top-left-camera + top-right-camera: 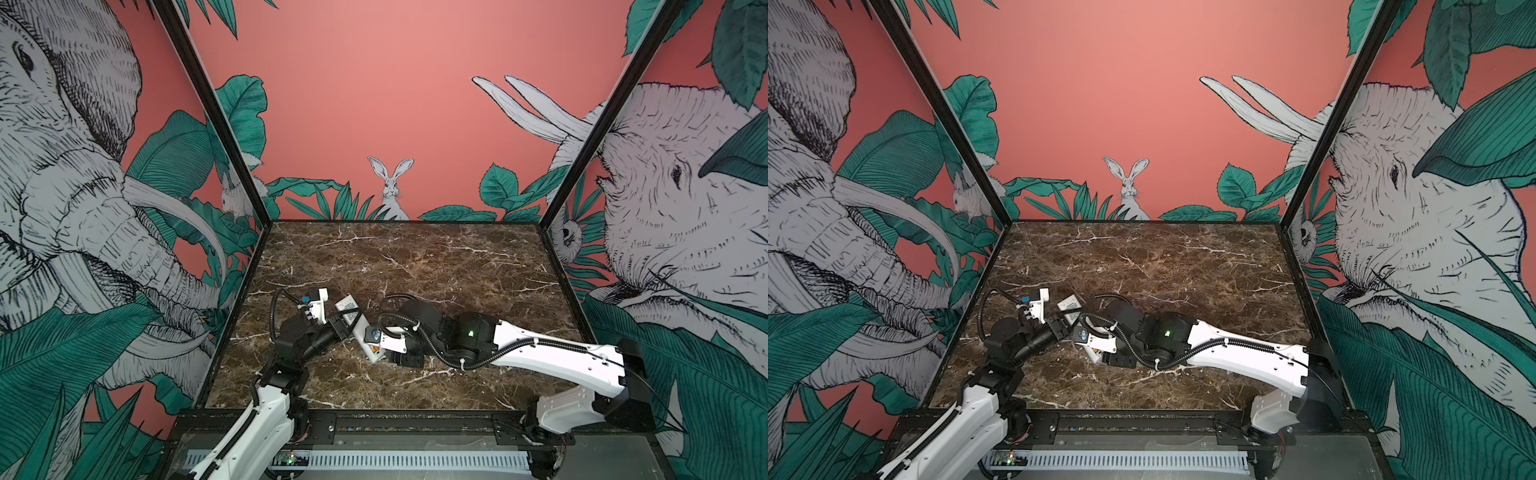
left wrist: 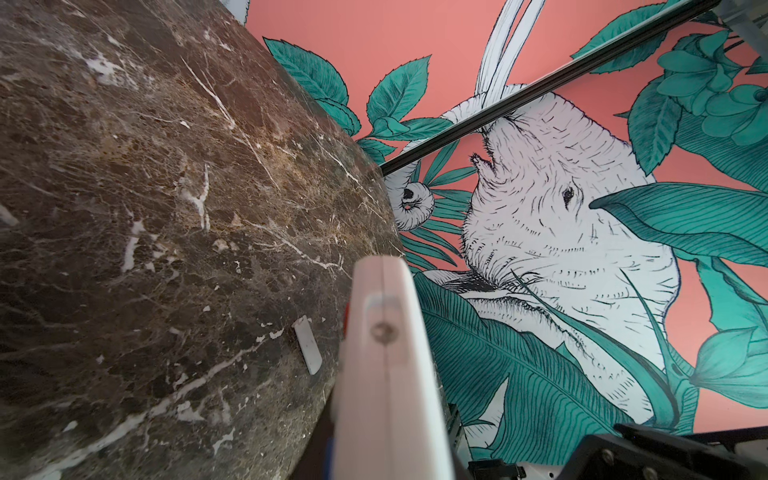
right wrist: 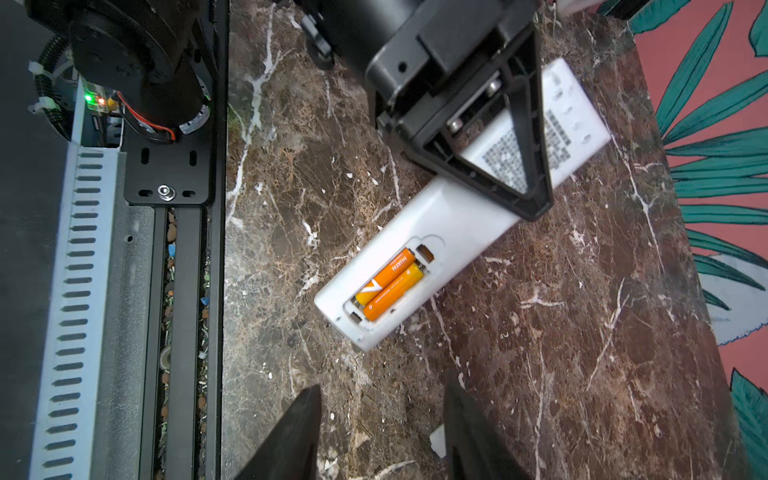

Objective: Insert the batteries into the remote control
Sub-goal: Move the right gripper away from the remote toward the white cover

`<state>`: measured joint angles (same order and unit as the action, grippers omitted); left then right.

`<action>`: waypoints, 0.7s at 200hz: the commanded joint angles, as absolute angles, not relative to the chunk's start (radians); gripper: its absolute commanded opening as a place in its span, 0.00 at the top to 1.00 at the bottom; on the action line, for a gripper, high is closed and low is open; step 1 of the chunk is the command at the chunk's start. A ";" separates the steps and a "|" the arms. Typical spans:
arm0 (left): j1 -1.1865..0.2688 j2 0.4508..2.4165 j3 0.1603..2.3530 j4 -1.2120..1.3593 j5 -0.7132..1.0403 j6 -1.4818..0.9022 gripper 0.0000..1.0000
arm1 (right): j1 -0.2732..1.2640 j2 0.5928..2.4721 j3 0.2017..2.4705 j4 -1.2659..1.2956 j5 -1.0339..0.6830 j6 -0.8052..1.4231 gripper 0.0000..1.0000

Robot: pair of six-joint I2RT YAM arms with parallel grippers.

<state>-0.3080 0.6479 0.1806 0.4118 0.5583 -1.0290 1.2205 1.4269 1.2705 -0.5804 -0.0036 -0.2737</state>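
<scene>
L gripper [image 3: 509, 166] is clamping the remote control [image 3: 449, 216]; 2 batteries [image 3: 390, 282] are sitting in its open compartment. R gripper [image 3: 382, 392] is hovering nearby, jaws apart, empty.

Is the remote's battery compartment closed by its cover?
No, in the right wrist view the remote control has its compartment open, both batteries showing inside.

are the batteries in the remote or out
In: both orange batteries lie side by side in the remote, whose back is uncovered.
</scene>
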 commanded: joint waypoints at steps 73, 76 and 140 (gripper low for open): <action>-0.314 0.613 0.184 0.372 0.538 -0.975 1.00 | 1.012 1.456 1.304 -0.672 0.048 0.047 0.34; -0.314 0.613 0.184 0.370 0.538 -0.971 1.00 | 1.004 1.461 1.305 -0.676 0.048 0.056 0.34; -0.313 0.604 0.196 0.323 0.547 -0.924 1.00 | 0.882 1.535 1.301 -0.690 0.043 0.218 0.26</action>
